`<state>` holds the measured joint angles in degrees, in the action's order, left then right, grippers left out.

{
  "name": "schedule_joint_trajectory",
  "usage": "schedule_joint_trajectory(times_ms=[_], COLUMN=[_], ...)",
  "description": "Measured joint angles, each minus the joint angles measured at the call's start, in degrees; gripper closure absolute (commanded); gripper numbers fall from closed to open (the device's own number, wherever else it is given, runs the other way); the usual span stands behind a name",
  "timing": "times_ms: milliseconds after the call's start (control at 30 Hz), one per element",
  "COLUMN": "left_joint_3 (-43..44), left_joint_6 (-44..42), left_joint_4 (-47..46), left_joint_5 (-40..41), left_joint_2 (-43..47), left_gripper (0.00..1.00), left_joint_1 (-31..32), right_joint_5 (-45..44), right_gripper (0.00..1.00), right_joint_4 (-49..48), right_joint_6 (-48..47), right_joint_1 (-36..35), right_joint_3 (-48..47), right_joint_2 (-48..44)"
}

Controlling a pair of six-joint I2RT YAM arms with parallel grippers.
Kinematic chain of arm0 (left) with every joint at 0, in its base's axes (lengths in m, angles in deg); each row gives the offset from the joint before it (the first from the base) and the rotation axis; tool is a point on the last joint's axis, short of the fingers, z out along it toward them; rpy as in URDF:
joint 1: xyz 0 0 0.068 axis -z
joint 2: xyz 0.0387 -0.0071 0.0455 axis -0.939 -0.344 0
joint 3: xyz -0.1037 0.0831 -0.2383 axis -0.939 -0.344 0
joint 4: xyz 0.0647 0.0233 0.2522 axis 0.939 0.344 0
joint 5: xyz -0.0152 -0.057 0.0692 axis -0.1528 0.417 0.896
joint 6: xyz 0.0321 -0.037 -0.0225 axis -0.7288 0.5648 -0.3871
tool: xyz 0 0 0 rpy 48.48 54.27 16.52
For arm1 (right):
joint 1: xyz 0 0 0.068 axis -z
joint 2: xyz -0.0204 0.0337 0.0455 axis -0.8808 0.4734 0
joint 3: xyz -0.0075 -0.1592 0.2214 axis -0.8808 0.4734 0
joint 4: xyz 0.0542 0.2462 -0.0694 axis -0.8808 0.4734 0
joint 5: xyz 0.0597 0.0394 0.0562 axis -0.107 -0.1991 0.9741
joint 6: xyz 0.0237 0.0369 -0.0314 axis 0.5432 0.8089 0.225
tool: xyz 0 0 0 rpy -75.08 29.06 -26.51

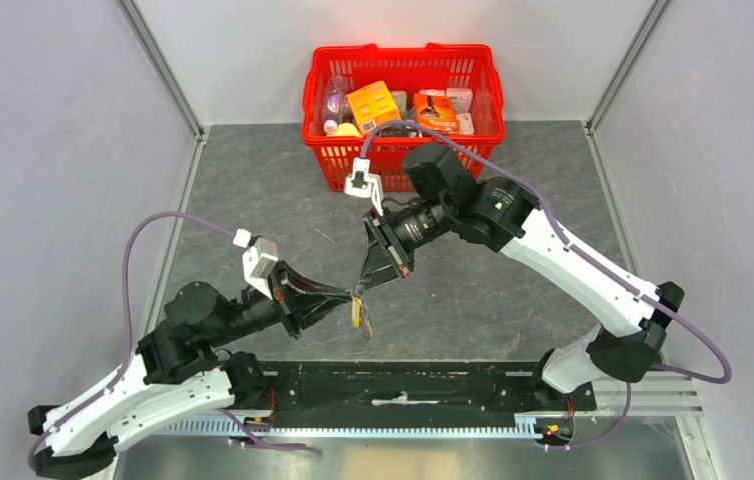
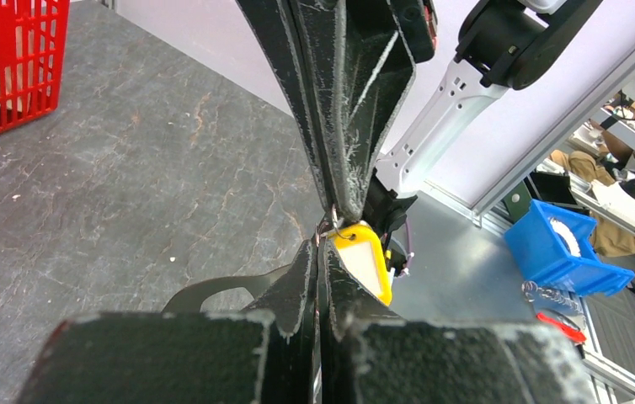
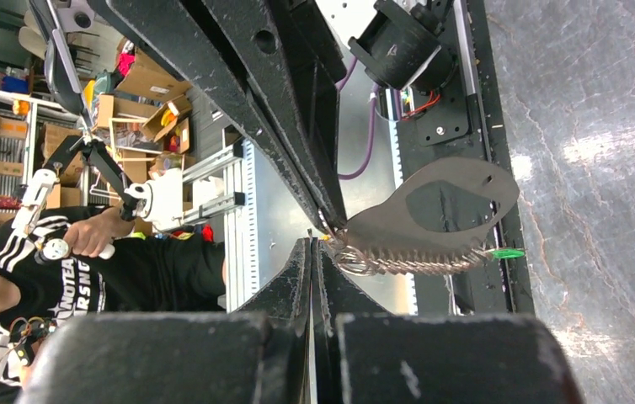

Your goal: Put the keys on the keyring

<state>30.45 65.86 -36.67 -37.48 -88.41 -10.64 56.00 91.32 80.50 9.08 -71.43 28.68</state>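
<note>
My left gripper point(image 1: 350, 298) and right gripper point(image 1: 360, 288) meet tip to tip above the table's near middle, both shut. In the left wrist view the left gripper point(image 2: 322, 242) pinches at the keyring, and the grey strap point(image 2: 213, 290) hangs to its left. The yellow key tag point(image 2: 367, 263) hangs just right of it, its small ring at the right arm's fingertips point(image 2: 344, 210). In the right wrist view the right gripper point(image 3: 314, 242) is shut beside the metal ring point(image 3: 352, 257), with the chain point(image 3: 415, 264), the strap point(image 3: 449, 202) and the green key tag point(image 3: 506, 252) beyond.
A red basket point(image 1: 403, 150) full of packages stands at the back centre. A black rail point(image 1: 403, 385) runs along the near edge between the arm bases. Grey walls close in left and right.
</note>
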Motion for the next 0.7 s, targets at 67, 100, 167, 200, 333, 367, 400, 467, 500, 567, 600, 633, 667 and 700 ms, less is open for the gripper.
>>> schedule_joint_trajectory(times_ms=[67,100,167,200,333,367,400,467,500,567,600,633,667,700], left_joint_3=[0.0,0.0,0.0,0.0,-0.02,-0.02,-0.02,-0.02,-0.02,-0.02,-0.02,-0.02,-0.02,-0.02], left_joint_6=[-0.13,-0.22,-0.44,-0.48,-0.81,-0.85,-0.85,-0.87,-0.87,-0.87,-0.87,-0.87,-0.87,-0.87], left_joint_4=[0.02,0.02,0.07,0.17,0.28,0.28,0.31,0.31,0.31,0.31,0.24,0.15,0.09,0.02], left_joint_5=[-0.17,-0.46,-0.76,-0.79,-0.85,-0.83,-0.83,-0.81,-0.81,-0.81,-0.81,-0.81,-0.83,-0.83], left_joint_2=[0.28,0.46,0.72,0.85,1.25,1.33,1.42,1.62,1.7,1.88,1.99,2.12,2.25,2.34], left_gripper=[0.98,0.98,0.98,0.98,0.98,0.98,0.98,0.98,0.98,0.98,0.98,0.98,0.98,0.98], left_joint_1=[0.0,0.0,0.0,0.0,0.0,0.0,0.0,-0.02,0.0,-0.02,-0.02,-0.02,0.0,-0.02], right_joint_5=[-0.59,-0.94,-1.18,-1.18,-1.27,-1.29,-1.29,-1.29,-1.29,-1.31,-1.31,-1.33,-1.36,-1.38], right_gripper=[1.0,1.0,1.0,1.0,1.0,1.0,1.0,1.0,1.0,1.0,1.0,1.0,1.0,1.0], right_joint_4=[0.04,0.04,0.11,0.15,0.26,0.26,0.37,0.48,0.5,0.59,0.66,0.7,0.85,0.94], right_joint_6=[0.02,0.02,0.22,0.37,0.61,0.63,0.66,0.72,0.79,0.81,0.83,0.83,0.83,0.83], right_joint_1=[0.0,0.0,0.0,0.0,-0.15,-0.15,-0.15,-0.17,-0.2,-0.22,-0.26,-0.26,-0.26,-0.26], right_joint_3=[-0.72,-1.01,-1.29,-1.4,-1.6,-1.6,-1.6,-1.6,-1.6,-1.55,-1.4,-1.18,-0.94,-0.68], right_joint_2=[0.44,0.7,1.16,1.36,1.49,1.49,1.49,1.49,1.49,1.42,1.31,1.18,1.03,0.92])
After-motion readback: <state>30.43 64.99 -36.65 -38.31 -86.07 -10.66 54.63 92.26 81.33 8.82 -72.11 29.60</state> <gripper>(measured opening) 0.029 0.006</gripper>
